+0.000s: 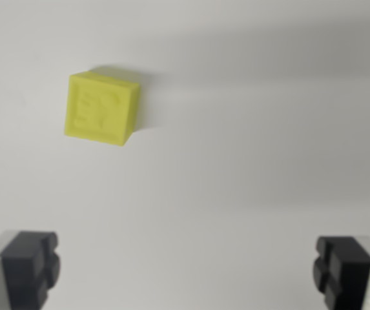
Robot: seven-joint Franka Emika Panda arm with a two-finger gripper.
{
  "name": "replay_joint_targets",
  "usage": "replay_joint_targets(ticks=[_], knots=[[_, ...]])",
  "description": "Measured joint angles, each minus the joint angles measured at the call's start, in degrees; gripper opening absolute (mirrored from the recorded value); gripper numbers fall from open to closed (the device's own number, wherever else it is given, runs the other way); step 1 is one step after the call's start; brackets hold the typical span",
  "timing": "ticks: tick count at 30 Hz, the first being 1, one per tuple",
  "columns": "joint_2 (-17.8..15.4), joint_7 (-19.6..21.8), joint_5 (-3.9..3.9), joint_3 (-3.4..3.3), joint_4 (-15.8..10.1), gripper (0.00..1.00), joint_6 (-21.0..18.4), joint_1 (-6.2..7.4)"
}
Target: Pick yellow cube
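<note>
your gripper (188,271) is wide open and holds nothing; the yellow cube (101,108) sits on the white table (256,161), up and left of it

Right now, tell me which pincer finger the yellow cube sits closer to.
The finger at the wrist view's left. The yellow cube lies in the upper left, far from the finger at the right.

A small yellow-green plastic cube (101,108) lies in the upper left of the frame on a plain white surface; it sits flat, turned slightly askew; its top face bears faint raised markings, too blurred to read.
</note>
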Motion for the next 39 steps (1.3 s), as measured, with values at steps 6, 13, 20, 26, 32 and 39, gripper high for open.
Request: replay_joint_targets(ticks=[6, 13, 20, 26, 32, 39], knots=[[1.46, 1.29, 0.06, 0.0, -0.36, 1.0, 1.79, 0.64], [3.25, 2.77, 0.15, 0.0, -0.61, 1.0, 3.85, 1.38], [5.16, 4.25, 0.24, 0.0, -0.71, 1.0, 5.84, 2.12], [6.87, 5.51, 0.32, 0.0, -0.69, 1.0, 7.5, 2.75], [8.66, 6.75, 0.41, 0.0, -0.56, 1.0, 9.11, 3.37], [10.81, 8.2, 0.52, 0.0, -0.23, 1.0, 10.93, 4.1]])
